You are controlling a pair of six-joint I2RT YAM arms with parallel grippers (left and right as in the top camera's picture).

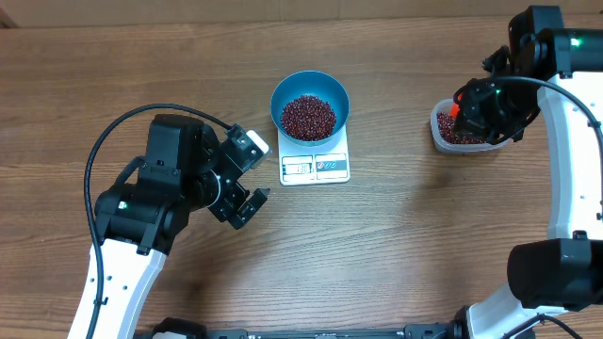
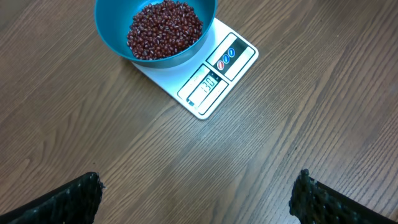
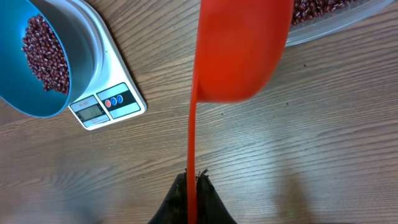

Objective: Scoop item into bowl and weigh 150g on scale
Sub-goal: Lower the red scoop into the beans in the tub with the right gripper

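The blue bowl (image 1: 310, 102) stands on the white scale (image 1: 315, 167) at the table's middle, with a heap of dark red-brown beans (image 1: 308, 116) inside. In the left wrist view the bowl (image 2: 155, 31) and the scale (image 2: 211, 81) lie ahead of my left gripper (image 2: 198, 196), which stands open over bare wood, left of the scale in the overhead view (image 1: 247, 188). My right gripper (image 3: 193, 180) is shut on the thin handle of an orange scoop (image 3: 239, 50), held over the clear tub (image 1: 458, 132) of beans at the right.
The clear plastic tub (image 3: 336, 18) with more beans sits near the table's right side. My right arm's white links (image 1: 575, 141) run down the right edge. The left arm's black body (image 1: 160, 188) occupies the front left.
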